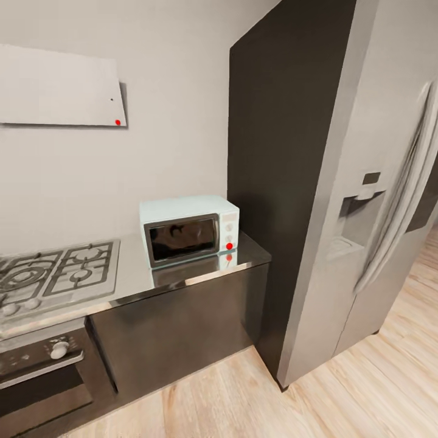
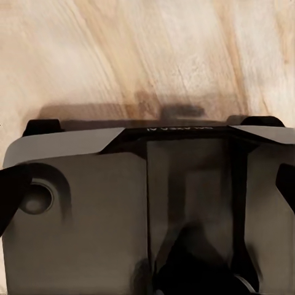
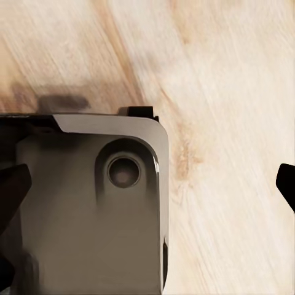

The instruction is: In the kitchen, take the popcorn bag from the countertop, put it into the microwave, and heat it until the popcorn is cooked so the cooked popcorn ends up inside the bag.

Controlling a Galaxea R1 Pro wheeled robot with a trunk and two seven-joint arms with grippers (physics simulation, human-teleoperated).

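Note:
The pale mint-blue microwave (image 1: 188, 230) stands with its door shut at the right end of the grey glossy countertop (image 1: 182, 275), a red dot on its white panel. The popcorn bag is out of view. In the left wrist view my left gripper (image 2: 147, 190) hangs open over the robot's dark base, with dark fingertips (image 2: 8, 198) at the picture's edges. My right gripper (image 3: 147, 187) is also open, with nothing between its fingertips (image 3: 286, 184), above the base's corner and the wood floor.
A gas hob (image 1: 55, 271) lies left of the microwave, with a built-in oven (image 1: 42, 365) below and a white hood (image 1: 61, 85) above. A tall dark panel (image 1: 280, 152) and a grey fridge (image 1: 377, 213) stand to the right. Light wood floor (image 1: 243, 395) lies in front.

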